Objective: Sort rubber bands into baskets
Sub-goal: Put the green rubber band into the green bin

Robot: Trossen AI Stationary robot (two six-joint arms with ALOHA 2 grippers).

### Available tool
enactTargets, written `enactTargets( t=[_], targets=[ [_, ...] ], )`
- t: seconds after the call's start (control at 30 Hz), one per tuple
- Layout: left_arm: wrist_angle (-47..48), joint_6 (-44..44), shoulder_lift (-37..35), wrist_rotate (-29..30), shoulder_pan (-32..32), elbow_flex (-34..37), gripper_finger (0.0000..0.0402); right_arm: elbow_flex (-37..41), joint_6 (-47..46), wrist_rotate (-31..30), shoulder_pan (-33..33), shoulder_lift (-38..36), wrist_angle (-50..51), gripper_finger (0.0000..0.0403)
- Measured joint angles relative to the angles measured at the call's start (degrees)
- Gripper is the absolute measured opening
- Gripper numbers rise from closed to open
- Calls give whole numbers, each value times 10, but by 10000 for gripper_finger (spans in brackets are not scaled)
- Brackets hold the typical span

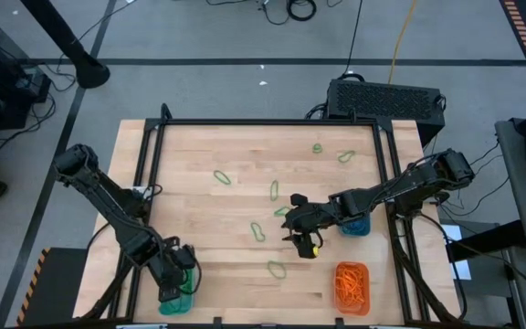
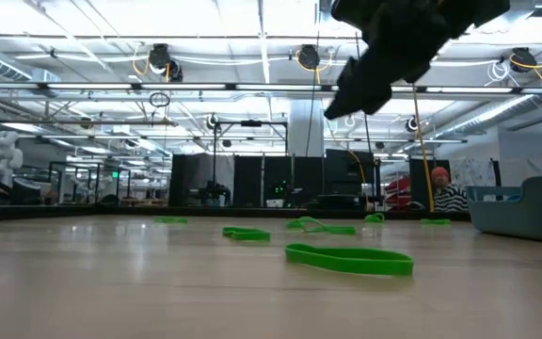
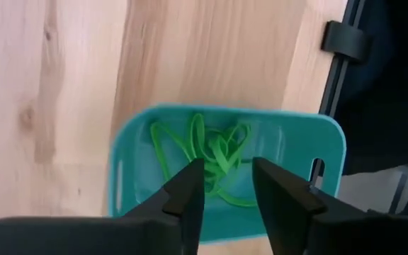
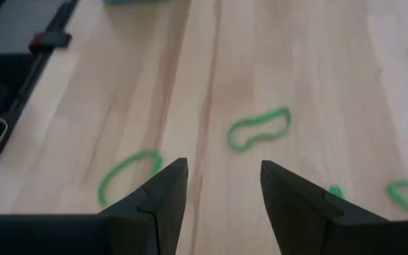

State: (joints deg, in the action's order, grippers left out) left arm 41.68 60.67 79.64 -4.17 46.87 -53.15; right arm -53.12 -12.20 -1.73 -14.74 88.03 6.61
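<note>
My left gripper (image 3: 227, 185) hangs open over a teal basket (image 3: 296, 134) at the table's near left corner (image 1: 179, 303). A tangle of green rubber bands (image 3: 214, 152) lies inside it, below the fingertips. My right gripper (image 4: 222, 185) stands open above the bare table right of the middle (image 1: 304, 239), touching nothing. Loose green rubber bands lie flat on the wood around it (image 4: 258, 129) (image 4: 127, 173) (image 1: 276, 269) (image 1: 223, 177). A blue basket (image 1: 356, 225) sits under the right arm. An orange basket (image 1: 352, 285) full of orange bands stands at the near right.
A black frame rail (image 1: 153, 164) runs along the table's left, far and right sides. More green bands lie toward the far right (image 1: 318, 148) (image 1: 346, 157). In the low view a person (image 2: 443, 193) sits beyond the far edge. The wood between the arms is mostly bare.
</note>
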Motion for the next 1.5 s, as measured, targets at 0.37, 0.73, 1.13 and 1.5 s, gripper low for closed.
enactTargets(
  t=[0.37, 0.73, 1.13, 1.5],
  targets=[
    [-4, -197, 0, 150, -78, 0, 129, -1, 41, -104, 1, -35, 23, 171],
    [-136, -445, -1, 246, -217, 0, 129, -1, -29, -239, 8, -96, 201, 171],
    [-409, -628, -1, 263, -325, 113, 129, 0, -12, -146, 314, -93, 325, 171],
    [-746, -669, -9, 154, -378, 241, 129, -1, -46, -14, 549, -2, 217, 171]
  ],
)
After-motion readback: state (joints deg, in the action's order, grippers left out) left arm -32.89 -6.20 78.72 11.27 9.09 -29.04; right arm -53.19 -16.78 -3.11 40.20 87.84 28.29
